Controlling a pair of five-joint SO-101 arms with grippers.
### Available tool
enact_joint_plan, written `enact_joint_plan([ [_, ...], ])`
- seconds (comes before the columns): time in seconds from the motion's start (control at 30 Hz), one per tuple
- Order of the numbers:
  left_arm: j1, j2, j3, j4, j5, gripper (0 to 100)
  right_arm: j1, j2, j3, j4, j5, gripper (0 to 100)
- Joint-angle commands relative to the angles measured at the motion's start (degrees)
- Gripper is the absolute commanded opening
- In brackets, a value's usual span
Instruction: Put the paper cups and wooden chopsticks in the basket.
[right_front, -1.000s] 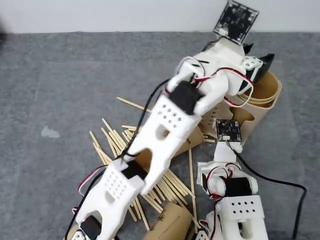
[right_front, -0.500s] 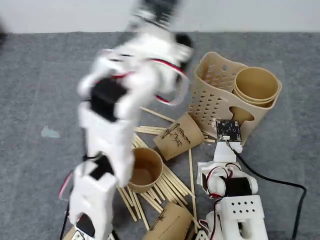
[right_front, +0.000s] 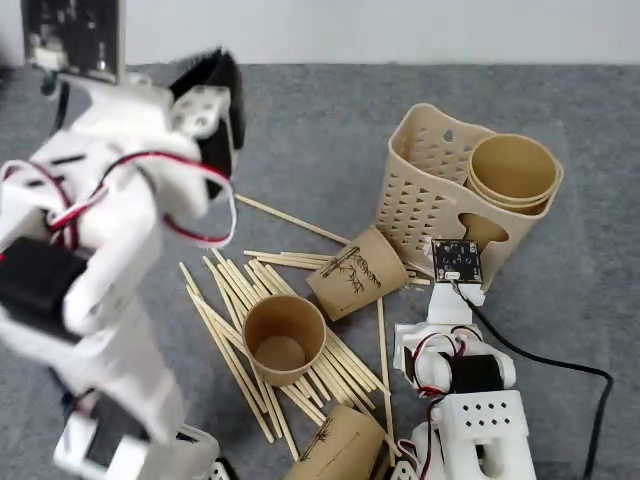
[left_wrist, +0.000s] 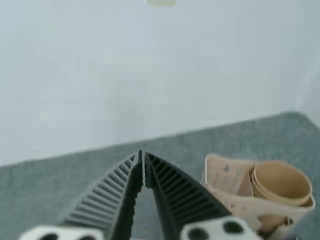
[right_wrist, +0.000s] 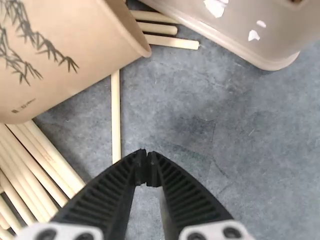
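Seen from above: a beige slotted basket (right_front: 420, 195) at the right of the grey carpet (right_front: 330, 130), with nested paper cups (right_front: 512, 172) standing in its right-hand end. Just beside the basket's near wall, a printed paper cup (right_front: 355, 272) on its side. Nearer the arms, an upright cup (right_front: 283, 338), mouth up, atop a scatter of wooden chopsticks (right_front: 225, 295). At the lower edge, a third loose cup (right_front: 340, 445) on its side. Left arm (right_front: 100, 250) reared up at the far left, with the black left gripper (right_front: 218, 80) well apart from the basket.

Seen from the left wrist: left gripper (left_wrist: 143, 157) pressed together to a thin seam, holding nothing, aimed toward a pale wall (left_wrist: 150, 75). Basket (left_wrist: 222, 182) and nested paper cups (left_wrist: 280, 182) off to one side.

Seen from the right wrist, closer in: right gripper (right_wrist: 146, 157) likewise pinched together and empty, over bare carpet. Around it, the printed paper cup (right_wrist: 55, 50), a lone chopstick (right_wrist: 116, 115) and the basket's base (right_wrist: 240, 30).

Against a second ago: left arm then stretched across the chopsticks, gripper at the basket's rim by the nested cups. Half a second ago, mid-swing and blurred. Now drawn back to the left, with the upright cup uncovered. Right arm (right_front: 470, 400) unmoved.

Cut off or unclear: third loose cup clipped by the lower edge; chopsticks under the cups partly covered, too tangled to count; left gripper's seam hard to judge from above.
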Motion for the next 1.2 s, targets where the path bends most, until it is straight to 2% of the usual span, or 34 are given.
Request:
enact_joint_plan([
  [0.0, -0.4, -12.0, 17.2, -1.8, -0.2, 1, -0.2, -0.8, -0.4, -0.7, 0.4, 0.8],
  [0.37, -1.0, -47.6, 74.6, -25.0, -3.2, 1, 0.0, -0.8, -2.3, -1.0, 0.4, 0.8],
  [0.57, -10.4, -63.1, 100.9, -36.4, -7.1, 1, 0.0, -0.7, -11.0, 3.4, 0.5, 0.8],
  [0.8, -17.9, -74.7, 118.4, -40.3, -11.4, 1, -1.8, 0.0, -26.8, 11.6, 0.4, 0.8],
  [0.93, -19.8, -80.7, 126.1, -40.4, -12.9, 1, -8.2, 6.2, -35.7, 18.5, 0.3, 0.9],
  [1.17, -23.4, -92.5, 138.0, -40.4, -14.1, 1, -20.5, 25.9, -52.1, 27.8, -3.3, 0.9],
])
